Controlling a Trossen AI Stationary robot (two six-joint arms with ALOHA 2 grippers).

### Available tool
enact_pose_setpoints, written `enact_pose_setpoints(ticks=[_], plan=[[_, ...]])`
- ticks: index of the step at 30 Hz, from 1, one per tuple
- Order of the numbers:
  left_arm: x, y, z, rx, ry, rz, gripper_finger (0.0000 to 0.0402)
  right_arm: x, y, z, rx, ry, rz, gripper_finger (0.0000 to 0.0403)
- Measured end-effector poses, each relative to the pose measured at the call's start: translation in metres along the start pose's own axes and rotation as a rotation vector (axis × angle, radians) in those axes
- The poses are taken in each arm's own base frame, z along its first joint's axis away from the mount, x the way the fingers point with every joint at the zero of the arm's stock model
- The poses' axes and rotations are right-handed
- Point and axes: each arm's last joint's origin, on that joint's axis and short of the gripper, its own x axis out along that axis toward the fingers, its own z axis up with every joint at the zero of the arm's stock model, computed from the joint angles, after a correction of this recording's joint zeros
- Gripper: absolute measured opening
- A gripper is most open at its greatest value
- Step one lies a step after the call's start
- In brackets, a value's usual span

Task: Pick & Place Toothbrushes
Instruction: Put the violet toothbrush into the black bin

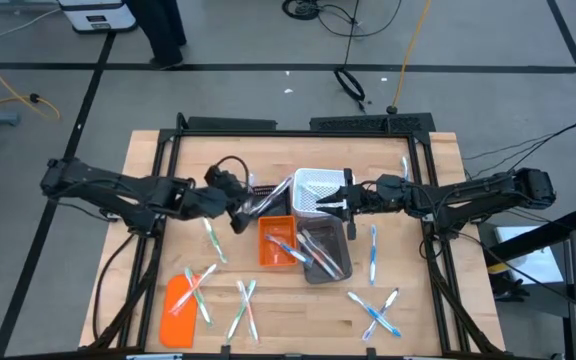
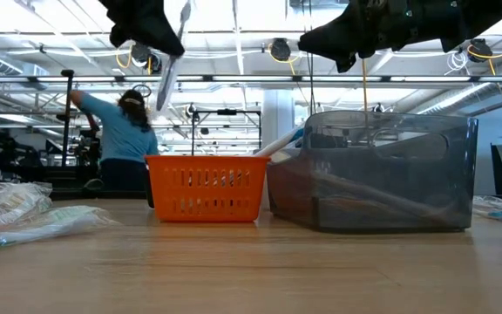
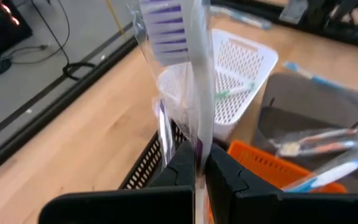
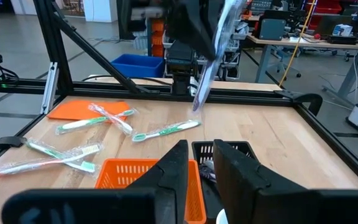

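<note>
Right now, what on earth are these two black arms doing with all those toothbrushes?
They are sorting toothbrushes into bins. The left pincer is shut on a wrapped purple toothbrush, holding it up over the black bin. The right pincer hangs empty over the white bin. A few brushes already lie in the orange bin and grey bin; many loose toothbrushes are scattered on the table.

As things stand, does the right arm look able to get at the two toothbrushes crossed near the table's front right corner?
Probably yes. The crossed toothbrushes lie in the open on the right arm's side, nothing over them. The right gripper hovers over the white basket holding nothing, so it looks free to go.
</note>
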Motion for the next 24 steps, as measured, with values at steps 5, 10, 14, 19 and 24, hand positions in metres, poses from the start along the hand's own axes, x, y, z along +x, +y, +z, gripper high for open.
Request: enact_pose_setpoints(ticks=[5, 10, 14, 19, 24], plan=[[0.013, -0.005, -0.003, 0.009, 0.023, 0.01, 0.0004, 0.0, 0.0, 0.0, 0.0, 0.0, 0.0, 0.0063], [0.031, -0.005, -0.008, 0.004, 0.086, 0.031, 0.0004, 0.0, 0.0, 0.0, 0.0, 0.0, 0.001, 0.0063], [0.044, -0.005, -0.01, -0.006, 0.125, 0.015, 0.0004, 0.0, 0.0, 0.0, -0.002, 0.0, 0.001, 0.0063], [0.055, -0.002, -0.01, 0.013, 0.137, 0.036, 0.0004, 0.0, 0.0, 0.0, -0.004, 0.0, 0.001, 0.0063], [0.067, 0.003, -0.01, 0.019, 0.159, 0.044, 0.0004, 0.0, 0.0, 0.0, -0.004, 0.0, 0.001, 0.0063]])
